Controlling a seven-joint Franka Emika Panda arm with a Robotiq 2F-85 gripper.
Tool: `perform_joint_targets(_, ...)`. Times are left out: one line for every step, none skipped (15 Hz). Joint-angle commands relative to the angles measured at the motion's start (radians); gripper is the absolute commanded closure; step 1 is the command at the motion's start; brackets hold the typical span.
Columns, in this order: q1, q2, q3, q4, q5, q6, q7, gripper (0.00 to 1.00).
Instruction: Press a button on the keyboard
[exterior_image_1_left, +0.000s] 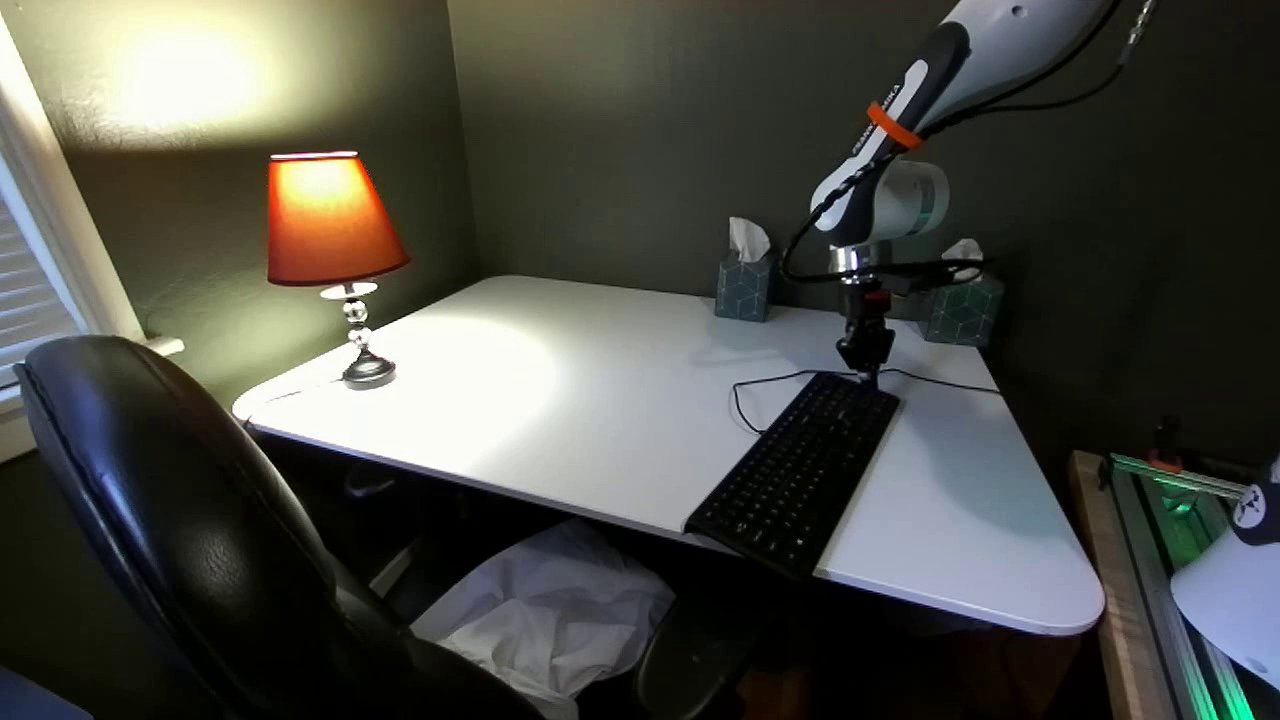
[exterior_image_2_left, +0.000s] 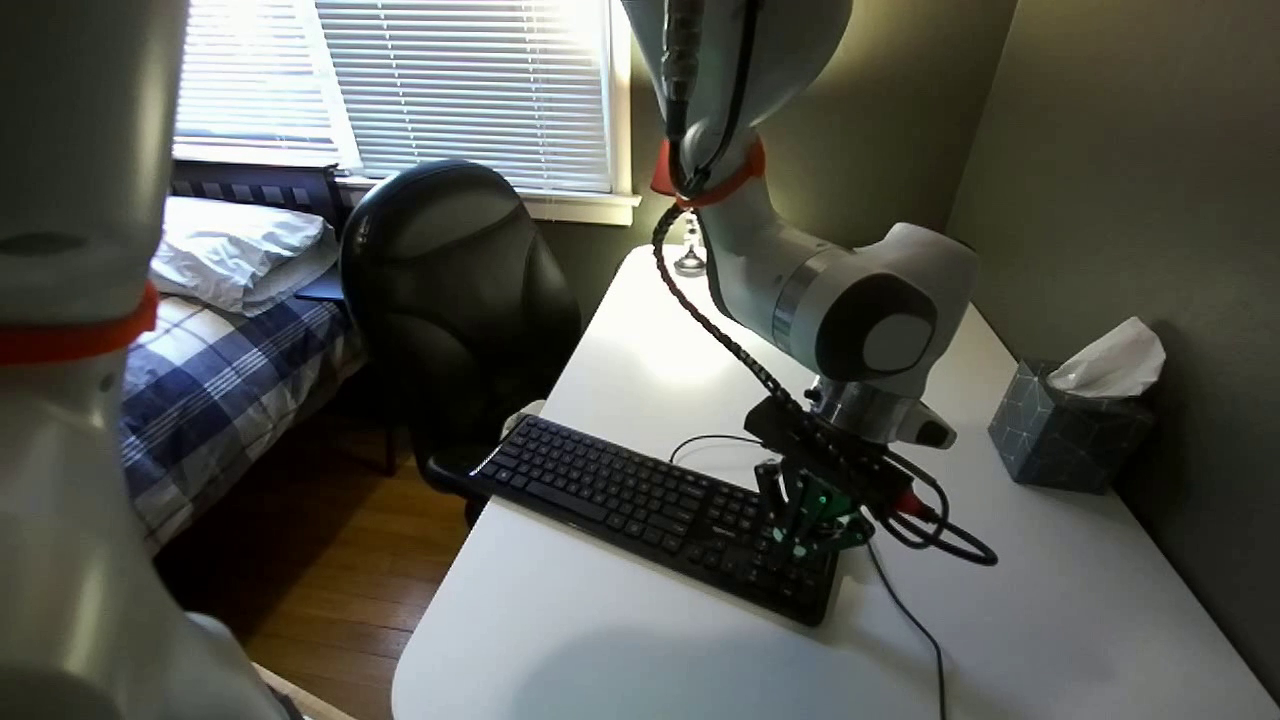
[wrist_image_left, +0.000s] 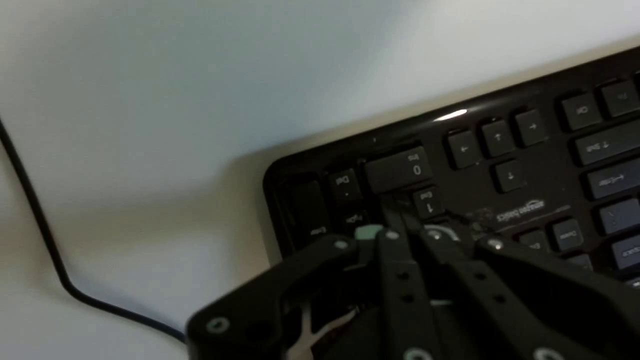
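Black and leathery, the chair (exterior_image_1_left: 170, 520) comes nearest in an exterior view, its tall rounded back shining off the near left corner of the desk (exterior_image_1_left: 620, 400). Below the desk's near edge sags a crumpled white heap (exterior_image_1_left: 570, 610), cloth or plastic, I cannot tell which. The desktop is flat, smooth and white, with rounded corners. Toward its near right corner lies the keyboard (exterior_image_1_left: 810, 465), a thin black slab running back from the near edge, one end jutting over it. Its other end, in the wrist view, has a rounded corner, a glossy rim and blocky keys (wrist_image_left: 497, 138) printed in pale characters. There, below the smooth white arm (exterior_image_1_left: 1020, 50), the dark, jointed gripper (exterior_image_1_left: 868, 381) points down at the number keys (wrist_image_left: 398, 170), its slim fingers (wrist_image_left: 395, 255) together; whether they touch a key I cannot tell. A slender black cord (wrist_image_left: 82, 297) bends across the white surface and, in an exterior view, reaches the right edge. Toward the near left corner stands a lamp (exterior_image_1_left: 330, 225), its tapered red-orange shade glowing above a stem of clear balls and a dark, shiny round base. By the far edge is a blue-grey tissue box (exterior_image_1_left: 742, 292), patterned in pale angular lines, white paper poking out; a greener tissue box (exterior_image_1_left: 962, 312) sits at the far right corner. Behind rises a matt grey-green wall (exterior_image_1_left: 620, 150).
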Motion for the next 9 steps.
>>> perform_joint_targets(-0.014, -0.05, 0.005, -0.04, 0.012, -0.007, -0.036, 1.0)
perform_joint_targets(-0.015, -0.058, 0.005, -0.045, 0.013, -0.004, -0.04, 1.0)
perform_joint_targets(-0.014, -0.067, 0.004, -0.052, 0.011, 0.0, -0.042, 1.0)
perform_joint_targets(-0.014, -0.076, 0.003, -0.058, 0.013, 0.003, -0.044, 0.74)
perform_joint_targets(-0.013, -0.085, 0.002, -0.065, 0.013, 0.003, -0.046, 0.73)
perform_joint_targets(-0.013, -0.094, 0.001, -0.072, 0.014, 0.007, -0.048, 0.66)
perform_joint_targets(-0.012, -0.102, 0.001, -0.077, 0.014, 0.008, -0.052, 0.6)
perform_joint_targets(-0.011, -0.112, 0.0, -0.084, 0.016, 0.013, -0.054, 0.53)
perform_joint_targets(-0.01, -0.122, -0.001, -0.091, 0.015, 0.015, -0.057, 0.45)
